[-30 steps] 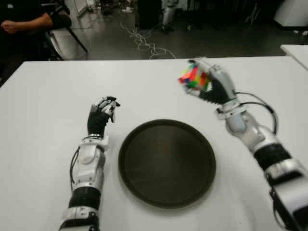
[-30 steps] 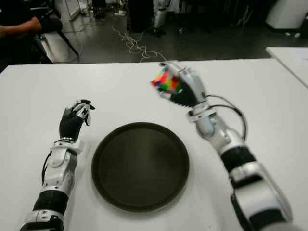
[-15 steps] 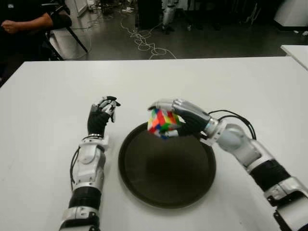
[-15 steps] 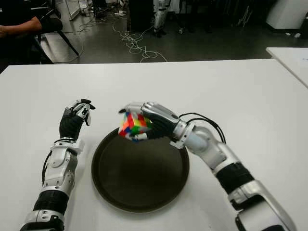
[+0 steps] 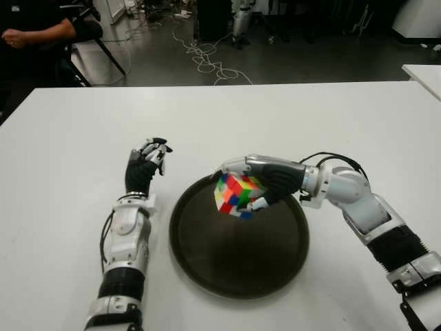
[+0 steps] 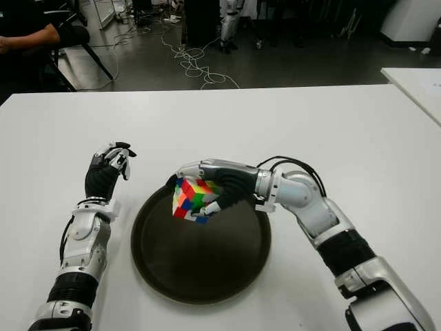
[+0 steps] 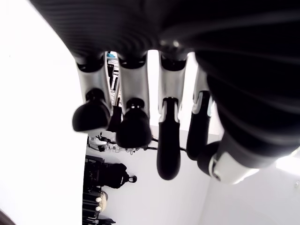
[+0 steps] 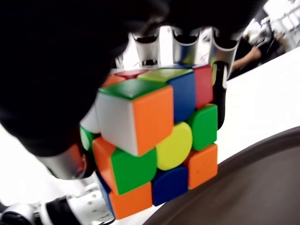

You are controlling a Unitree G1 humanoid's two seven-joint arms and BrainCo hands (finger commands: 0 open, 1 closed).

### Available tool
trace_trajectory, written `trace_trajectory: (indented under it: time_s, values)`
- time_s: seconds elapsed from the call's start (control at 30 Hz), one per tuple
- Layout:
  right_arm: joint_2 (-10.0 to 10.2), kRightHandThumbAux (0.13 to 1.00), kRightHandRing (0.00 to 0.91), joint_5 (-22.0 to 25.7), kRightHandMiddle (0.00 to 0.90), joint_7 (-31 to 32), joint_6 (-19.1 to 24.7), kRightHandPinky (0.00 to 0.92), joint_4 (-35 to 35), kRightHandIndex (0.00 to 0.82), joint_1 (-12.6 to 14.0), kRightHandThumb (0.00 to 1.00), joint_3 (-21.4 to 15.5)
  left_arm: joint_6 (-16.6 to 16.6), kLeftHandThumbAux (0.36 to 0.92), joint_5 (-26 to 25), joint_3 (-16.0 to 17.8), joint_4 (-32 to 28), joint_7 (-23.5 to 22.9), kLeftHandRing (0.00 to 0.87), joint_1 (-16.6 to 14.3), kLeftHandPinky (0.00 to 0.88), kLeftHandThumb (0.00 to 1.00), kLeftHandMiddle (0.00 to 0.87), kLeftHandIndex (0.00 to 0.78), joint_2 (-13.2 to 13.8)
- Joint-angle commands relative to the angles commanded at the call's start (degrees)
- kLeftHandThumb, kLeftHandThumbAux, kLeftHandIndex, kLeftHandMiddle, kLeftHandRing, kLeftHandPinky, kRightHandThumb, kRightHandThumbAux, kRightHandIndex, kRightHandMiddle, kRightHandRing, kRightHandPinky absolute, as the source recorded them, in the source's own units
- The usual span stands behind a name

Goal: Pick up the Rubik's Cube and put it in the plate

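My right hand [image 5: 256, 181] is shut on the Rubik's Cube [image 5: 234, 194], a bright multi-coloured cube. It holds the cube tilted, just above the far middle part of the dark round plate [image 5: 241, 255]. In the right wrist view the cube [image 8: 154, 145] fills the palm, with fingers [image 8: 220, 79] wrapped behind it and the plate's rim [image 8: 243, 183] close below. Whether the cube touches the plate, I cannot tell. My left hand [image 5: 146, 164] shows to the left of the plate, fingers loosely curled and holding nothing.
The white table [image 5: 69, 172] spreads around the plate. A person [image 5: 34, 27] sits at the far left beyond the table edge. Cables [image 5: 207, 58] lie on the floor behind. Another white table corner [image 5: 424, 72] shows far right.
My right hand carried the cube from up over the far right of the table, leftward and down to the plate's far middle part. The left hand has stayed still.
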Motion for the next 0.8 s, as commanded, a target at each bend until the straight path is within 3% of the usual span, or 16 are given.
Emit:
trace_trajectory:
  time_s: [0.3,0.4,0.57,0.8]
  values:
    - [0.1,0.734,0.640,-0.3,0.627,2.8,0.5,0.650,-0.3,0.425,0.1,0.698,-1.3,-0.2,0.661,-0.5,0.2,0.2,-0.9,0.802,0.0,0.807,0.856,0.536,0.420,0.1]
    - [-0.2,0.734,0.622,-2.8,0.611,2.1,1.3,0.629,-0.7,0.423,0.0,0.699,-1.6,0.0,0.661,-0.4,0.2,0.1,-0.4,0.801,0.0,0.807,0.856,0.536,0.420,-0.2]
    - [0.9,0.737,0.517,-6.9,0.542,-1.5,1.3,0.506,0.2,0.414,0.6,0.697,-2.5,0.2,0.661,0.0,0.2,-0.3,0.4,0.804,0.1,0.809,0.856,0.538,0.419,-0.3]
    - [2.3,0.744,0.341,-9.7,0.360,-5.5,-0.4,0.331,1.6,0.399,1.1,0.687,-3.4,0.5,0.661,0.3,0.0,-0.7,1.1,0.807,0.1,0.808,0.856,0.539,0.419,-0.3]
